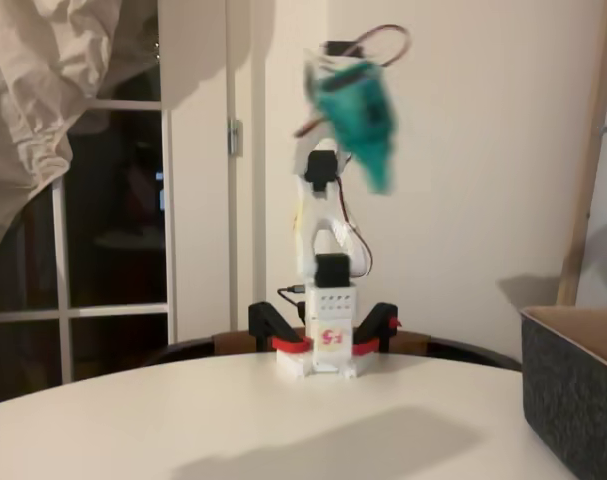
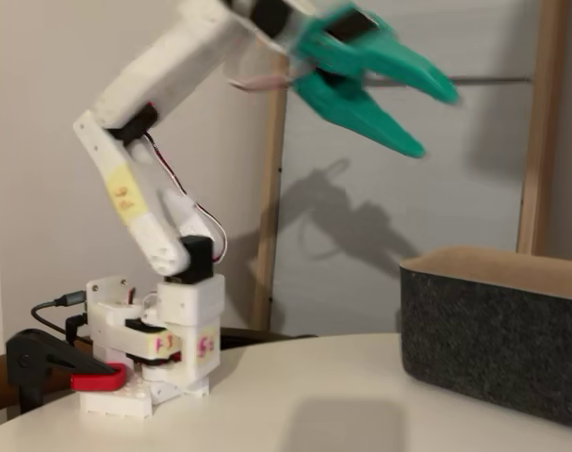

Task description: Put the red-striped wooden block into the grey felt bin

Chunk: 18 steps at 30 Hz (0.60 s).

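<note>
My teal gripper [image 2: 434, 122] is raised high above the table, with its fingers spread open and nothing between them. It points toward the grey felt bin [image 2: 493, 348] from up and to the left of it. In a fixed view the gripper [image 1: 381, 178] is motion-blurred, high above the arm's base. The grey felt bin [image 1: 573, 400] stands at the table's right edge, its tan inner side showing at the rim. The red-striped wooden block is out of view.
The white arm base [image 1: 321, 345] is held to the round white table [image 1: 233, 420] by black-and-red clamps [image 2: 50, 367]. A wooden post [image 2: 531, 122] leans on the wall behind the bin. A window and curtain [image 1: 43, 90] are at the left.
</note>
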Available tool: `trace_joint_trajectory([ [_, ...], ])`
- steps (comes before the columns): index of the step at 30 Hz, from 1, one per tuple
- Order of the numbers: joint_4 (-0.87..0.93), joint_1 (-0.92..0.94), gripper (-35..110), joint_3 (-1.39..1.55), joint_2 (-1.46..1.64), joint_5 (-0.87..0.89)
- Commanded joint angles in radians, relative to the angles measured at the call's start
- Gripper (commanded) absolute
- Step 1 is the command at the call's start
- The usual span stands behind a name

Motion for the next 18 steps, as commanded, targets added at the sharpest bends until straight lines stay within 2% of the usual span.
trace_joint_trajectory([
  [1,0.003,0.305,25,0.006,0.048,0.17],
  [9,0.005,0.696,22,0.058,0.04,0.313],
  [14,0.003,0.836,22,0.222,0.038,0.282],
  [18,0.002,0.873,26,0.393,0.041,0.233],
])
